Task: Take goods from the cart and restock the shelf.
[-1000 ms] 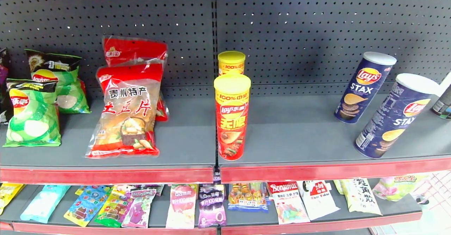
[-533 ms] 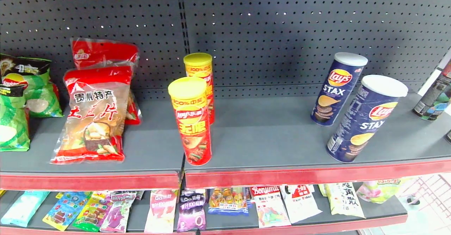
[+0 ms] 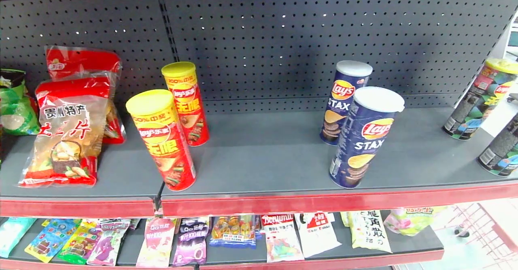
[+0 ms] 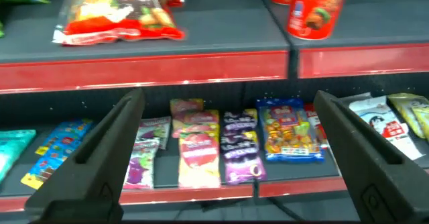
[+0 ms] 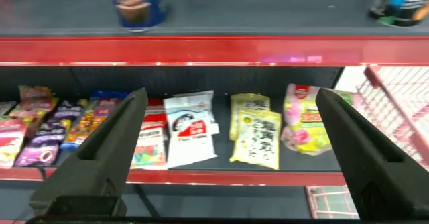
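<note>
Camera panned right; the shelf [image 3: 263,160] stock itself unmoved. Cart [image 3: 479,221] edge now at 4 o'clock. Left gripper [image 4: 228,100] and right gripper [image 5: 231,96]: fingers wide, empty. Judged: turning toward cart for goods.

Inside a shop: a grey metal shelf [image 3: 283,160] with a red front rail [image 3: 323,200] and a perforated back panel [image 3: 283,39] displays packaged snacks in rows. Red crisp canisters [image 3: 162,140], blue crisp canisters [image 3: 366,136] and bagged potato slices [image 3: 64,136] stand above a lower shelf [image 3: 419,241] of sweet packets [image 3: 279,237]. A pink wire cart [image 3: 485,225] stands at the right.
</note>
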Motion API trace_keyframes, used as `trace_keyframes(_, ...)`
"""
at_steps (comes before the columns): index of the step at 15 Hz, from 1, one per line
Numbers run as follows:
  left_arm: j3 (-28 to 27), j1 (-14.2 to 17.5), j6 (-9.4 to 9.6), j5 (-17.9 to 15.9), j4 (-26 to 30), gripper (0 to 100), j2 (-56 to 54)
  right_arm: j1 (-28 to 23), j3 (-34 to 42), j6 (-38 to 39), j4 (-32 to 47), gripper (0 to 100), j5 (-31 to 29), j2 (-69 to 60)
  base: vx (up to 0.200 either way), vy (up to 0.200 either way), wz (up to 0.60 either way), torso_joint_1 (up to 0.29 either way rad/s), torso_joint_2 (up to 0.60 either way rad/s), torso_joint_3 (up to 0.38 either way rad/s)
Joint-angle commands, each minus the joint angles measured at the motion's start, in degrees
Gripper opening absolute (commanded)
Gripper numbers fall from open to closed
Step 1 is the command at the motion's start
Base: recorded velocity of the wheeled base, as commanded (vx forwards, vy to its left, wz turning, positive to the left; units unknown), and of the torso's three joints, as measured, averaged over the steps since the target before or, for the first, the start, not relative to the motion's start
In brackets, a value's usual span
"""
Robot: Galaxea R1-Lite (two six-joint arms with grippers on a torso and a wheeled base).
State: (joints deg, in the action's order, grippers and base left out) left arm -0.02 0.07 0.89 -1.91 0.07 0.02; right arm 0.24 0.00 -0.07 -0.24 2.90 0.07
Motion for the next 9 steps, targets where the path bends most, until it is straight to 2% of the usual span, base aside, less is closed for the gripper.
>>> trace_keyframes(1,-0.06,0.01,-0.01,-0.02,0.01,100,-0.02,0.02,0.00,-0.01,-0.02,100,0.00,0.01,0.000,-0.200,0.00,0.002,0.00,0.002)
trace_keyframes(9,0.02,0.01,-0.01,-0.02,0.01,100,-0.02,0.02,0.00,-0.10,-0.02,100,-0.09,0.01,0.000,-0.200,0.00,0.003,0.00,0.002)
